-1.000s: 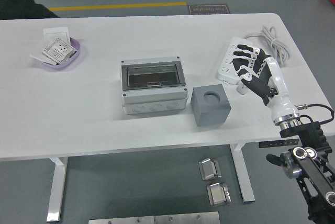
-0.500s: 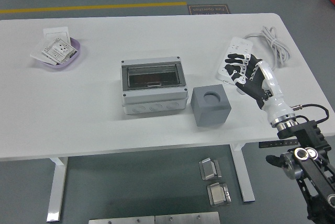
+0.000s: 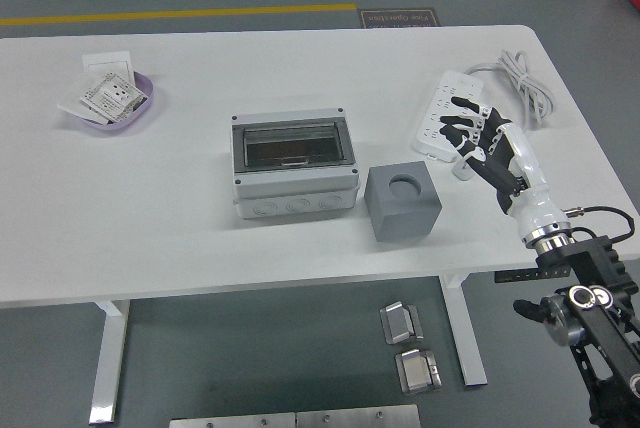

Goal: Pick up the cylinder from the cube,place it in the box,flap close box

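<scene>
The grey cube (image 3: 403, 210) stands near the table's front, right of the box; the round recess (image 3: 405, 185) in its top looks dark and empty. The grey box (image 3: 293, 188) has its smoky transparent flap (image 3: 292, 144) lying down over the opening. My right hand (image 3: 468, 131) hovers to the right of the cube, over the near end of a white power strip, fingers spread and holding nothing. A small white cylinder-like piece (image 3: 461, 170) lies on the table just under the hand's palm side. The left arm is out of view.
A white power strip (image 3: 446, 113) with a coiled cable (image 3: 522, 81) lies at the right. A purple bowl (image 3: 112, 108) with white cards sits far left. The table's right edge is close behind my forearm.
My right hand shifted left and down toward the cube, then eased back slightly. A dark figure at the top left corner has gone. Cube and box stayed put.
</scene>
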Motion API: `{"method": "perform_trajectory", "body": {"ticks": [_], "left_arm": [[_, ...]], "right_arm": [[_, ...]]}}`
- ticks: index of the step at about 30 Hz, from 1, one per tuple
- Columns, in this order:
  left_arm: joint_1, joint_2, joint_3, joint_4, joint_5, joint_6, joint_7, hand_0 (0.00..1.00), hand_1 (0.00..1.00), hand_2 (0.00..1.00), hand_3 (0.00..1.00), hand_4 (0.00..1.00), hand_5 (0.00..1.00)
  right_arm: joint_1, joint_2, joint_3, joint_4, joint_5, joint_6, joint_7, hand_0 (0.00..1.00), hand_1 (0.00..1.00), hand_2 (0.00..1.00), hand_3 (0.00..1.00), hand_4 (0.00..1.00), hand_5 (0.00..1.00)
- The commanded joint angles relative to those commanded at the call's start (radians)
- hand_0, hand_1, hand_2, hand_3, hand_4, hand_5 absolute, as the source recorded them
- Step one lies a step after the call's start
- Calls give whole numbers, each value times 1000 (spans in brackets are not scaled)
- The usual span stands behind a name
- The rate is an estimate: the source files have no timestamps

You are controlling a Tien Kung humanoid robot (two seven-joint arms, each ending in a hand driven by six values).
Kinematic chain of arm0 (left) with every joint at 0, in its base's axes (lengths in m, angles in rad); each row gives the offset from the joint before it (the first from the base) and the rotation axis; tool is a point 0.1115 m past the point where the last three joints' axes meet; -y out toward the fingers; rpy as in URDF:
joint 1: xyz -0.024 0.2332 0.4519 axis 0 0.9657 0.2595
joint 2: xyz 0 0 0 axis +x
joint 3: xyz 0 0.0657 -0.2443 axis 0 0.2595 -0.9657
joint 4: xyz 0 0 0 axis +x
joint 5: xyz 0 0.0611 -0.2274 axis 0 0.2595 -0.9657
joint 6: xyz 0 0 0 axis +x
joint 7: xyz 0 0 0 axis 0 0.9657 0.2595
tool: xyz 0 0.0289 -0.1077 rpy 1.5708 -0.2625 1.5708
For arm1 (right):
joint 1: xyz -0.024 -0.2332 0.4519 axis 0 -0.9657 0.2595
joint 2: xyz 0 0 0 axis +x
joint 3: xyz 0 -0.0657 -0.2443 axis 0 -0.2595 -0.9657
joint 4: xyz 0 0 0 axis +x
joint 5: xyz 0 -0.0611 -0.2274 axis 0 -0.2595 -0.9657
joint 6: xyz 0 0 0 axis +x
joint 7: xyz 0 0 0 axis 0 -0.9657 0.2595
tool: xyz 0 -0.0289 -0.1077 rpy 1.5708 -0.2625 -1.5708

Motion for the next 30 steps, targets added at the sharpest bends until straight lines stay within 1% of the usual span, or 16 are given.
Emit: {"method": "perform_trajectory", "body": {"ticks": [8,12,21,22,25,30], "left_arm": [[-19,15,5,0,-7,4,-1,727,756,731,840,873,524],[-34,26,27,0,-26,12,0,726,756,728,840,870,521],[-54,45,44,0,-33,16,-3,723,755,729,839,866,520],[-54,46,46,0,-31,16,-3,722,737,725,839,857,514],[-56,51,50,0,-19,16,-4,722,737,725,839,857,514],[-58,54,37,0,41,10,-14,719,728,719,838,846,500]], "right_arm": [[2,-3,31,5,-26,-5,-4,716,623,655,778,998,551],[6,-10,57,5,-27,-8,0,721,625,655,776,998,556],[13,-25,91,3,-22,-7,3,724,626,652,774,998,564],[12,-26,95,2,-22,-6,3,725,629,650,773,998,569],[10,-27,107,2,-22,-3,2,725,629,650,773,998,569],[11,-29,128,4,-31,1,1,725,631,646,771,998,576]]}}
